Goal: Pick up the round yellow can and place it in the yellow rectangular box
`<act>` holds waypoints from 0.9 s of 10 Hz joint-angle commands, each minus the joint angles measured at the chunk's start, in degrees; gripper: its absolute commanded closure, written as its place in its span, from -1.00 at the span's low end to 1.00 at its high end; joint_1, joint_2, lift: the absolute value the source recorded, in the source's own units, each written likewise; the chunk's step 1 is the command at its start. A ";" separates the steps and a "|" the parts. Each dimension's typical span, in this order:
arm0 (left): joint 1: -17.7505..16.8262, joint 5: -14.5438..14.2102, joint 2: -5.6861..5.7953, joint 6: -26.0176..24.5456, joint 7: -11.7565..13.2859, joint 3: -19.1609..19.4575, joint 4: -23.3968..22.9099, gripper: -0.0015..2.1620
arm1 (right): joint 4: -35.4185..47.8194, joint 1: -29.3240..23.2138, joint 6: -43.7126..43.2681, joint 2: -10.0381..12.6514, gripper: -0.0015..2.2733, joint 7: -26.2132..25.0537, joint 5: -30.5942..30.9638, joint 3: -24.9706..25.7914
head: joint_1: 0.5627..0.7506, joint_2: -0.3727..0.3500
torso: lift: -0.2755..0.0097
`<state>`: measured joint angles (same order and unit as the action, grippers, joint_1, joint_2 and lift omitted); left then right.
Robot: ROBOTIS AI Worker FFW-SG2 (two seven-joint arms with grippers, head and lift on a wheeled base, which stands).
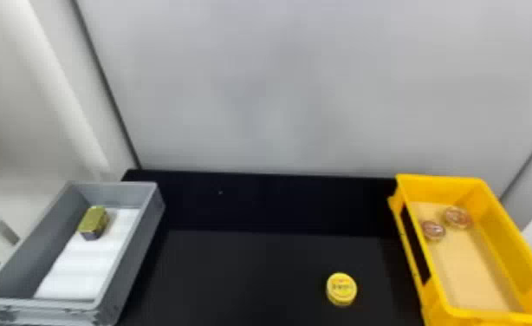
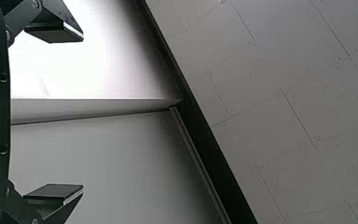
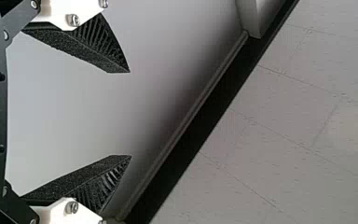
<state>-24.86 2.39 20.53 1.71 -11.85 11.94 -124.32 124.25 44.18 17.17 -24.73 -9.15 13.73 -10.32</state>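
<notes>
The round yellow can (image 1: 341,289) lies flat on the black table (image 1: 252,268), right of the middle in the head view. To its right stands the yellow rectangular box (image 1: 440,281), with a clear gap between the two. My left gripper (image 2: 83,112) is open in the left wrist view, its fingers wide apart with nothing between them. In the right wrist view my right gripper (image 3: 130,114) is also open and holds nothing. Wall and ceiling lie behind both grippers, away from the can.
Two small round reddish tins (image 1: 433,230) lie inside the yellow box. At the left stands a grey bin (image 1: 126,260) holding a gold-green block-shaped tin (image 1: 93,222) on a white sheet. A pale wall (image 1: 278,86) rises behind the table.
</notes>
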 commanded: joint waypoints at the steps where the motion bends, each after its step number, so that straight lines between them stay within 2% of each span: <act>1: 0.69 1.04 -4.00 -1.18 2.61 1.95 0.75 -0.87 | -2.44 -0.68 2.26 7.42 -0.86 7.83 1.30 2.50 | 0.07 0.18 | 0.86; 2: 0.51 4.91 -6.46 -2.50 3.23 1.51 1.19 -0.88 | -3.67 -1.20 1.65 9.00 -0.86 9.85 3.24 2.15 | 0.07 0.18 | 0.86; 3: 1.04 5.26 -8.75 -1.44 5.43 2.39 1.71 -0.88 | -4.63 -1.56 0.42 10.58 -0.86 11.78 4.12 1.62 | 0.07 0.18 | 0.86; 4: 1.74 7.28 -11.30 -1.18 5.60 2.75 1.89 -0.89 | -5.07 -2.17 -0.73 11.46 -0.86 12.31 4.47 1.09 | 0.07 0.18 | 0.86; 5: 2.09 7.63 -12.53 -0.56 6.13 3.36 1.98 -0.89 | -5.69 -2.35 -1.34 12.25 -0.86 13.02 4.47 1.09 | 0.07 0.18 | 0.86; 8: 2.53 7.63 -12.53 -2.23 5.95 2.83 1.89 -0.89 | -6.57 -3.05 1.21 12.60 -0.86 12.93 2.01 1.18 | 0.07 0.18 | 0.86; 9: 2.71 7.81 -12.88 -2.67 5.95 2.66 1.80 -0.89 | -6.57 -3.75 3.06 12.95 -0.86 12.66 0.77 1.35 | 0.07 0.18 | 0.86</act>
<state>-22.37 10.12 7.84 -0.10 -5.87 14.95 -122.36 117.76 41.15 17.84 -12.11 3.72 16.09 -9.15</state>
